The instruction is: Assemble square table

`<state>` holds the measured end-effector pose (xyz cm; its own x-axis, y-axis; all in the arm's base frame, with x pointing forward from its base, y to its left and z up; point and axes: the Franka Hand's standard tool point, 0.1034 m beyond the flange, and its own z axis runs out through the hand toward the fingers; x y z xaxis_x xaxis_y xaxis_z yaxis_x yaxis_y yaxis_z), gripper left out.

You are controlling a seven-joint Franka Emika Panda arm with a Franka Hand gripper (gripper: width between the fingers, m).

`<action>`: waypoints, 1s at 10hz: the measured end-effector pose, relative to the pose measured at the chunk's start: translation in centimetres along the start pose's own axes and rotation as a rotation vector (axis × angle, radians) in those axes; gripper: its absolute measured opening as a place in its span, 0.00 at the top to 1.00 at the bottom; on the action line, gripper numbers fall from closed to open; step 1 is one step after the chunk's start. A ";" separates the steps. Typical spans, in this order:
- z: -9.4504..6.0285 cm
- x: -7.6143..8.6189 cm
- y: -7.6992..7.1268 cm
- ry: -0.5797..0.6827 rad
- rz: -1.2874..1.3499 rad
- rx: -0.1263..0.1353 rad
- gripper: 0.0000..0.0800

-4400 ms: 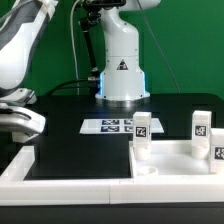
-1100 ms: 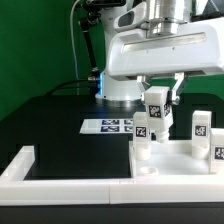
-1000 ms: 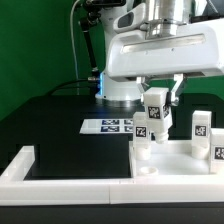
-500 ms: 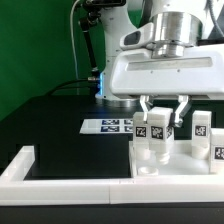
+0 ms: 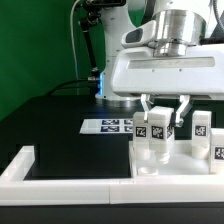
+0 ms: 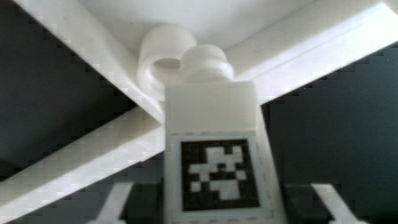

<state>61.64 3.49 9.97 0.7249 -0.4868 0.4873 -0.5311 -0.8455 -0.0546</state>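
At the front of the black tabletop point(image 5: 60, 130), white border rails point(image 5: 70, 172) are framing a square table kit in mid-assembly.

Just behind the rails, on the exterior view's right, the white square slab point(image 5: 180, 166) is lying flat, with three tagged legs point(image 5: 201, 127) standing on it; whether they are seated in sockets cannot be told. The end effector point(image 5: 165, 114) is clamping a fourth leg point(image 5: 160, 128) upright between its fingers point(image 6: 324, 198), low over the slab beside another leg. In the wrist view, this leg is pointing toward a round socket point(image 6: 173, 66). Judging from this, every leg may need seating. Farther back, the marker board point(image 5: 108, 125) is lying flat.
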 end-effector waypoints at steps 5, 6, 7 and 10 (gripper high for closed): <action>0.6 0.8 0.8 0.044 -0.049 -0.024 0.64; 0.8 0.7 1.0 0.042 -0.051 -0.029 0.64; 1.1 0.5 1.2 0.042 -0.058 -0.034 0.64; 1.2 0.6 1.2 0.055 -0.070 -0.033 0.64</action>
<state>62.00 1.87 9.13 0.7360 -0.4137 0.5359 -0.4951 -0.8688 0.0092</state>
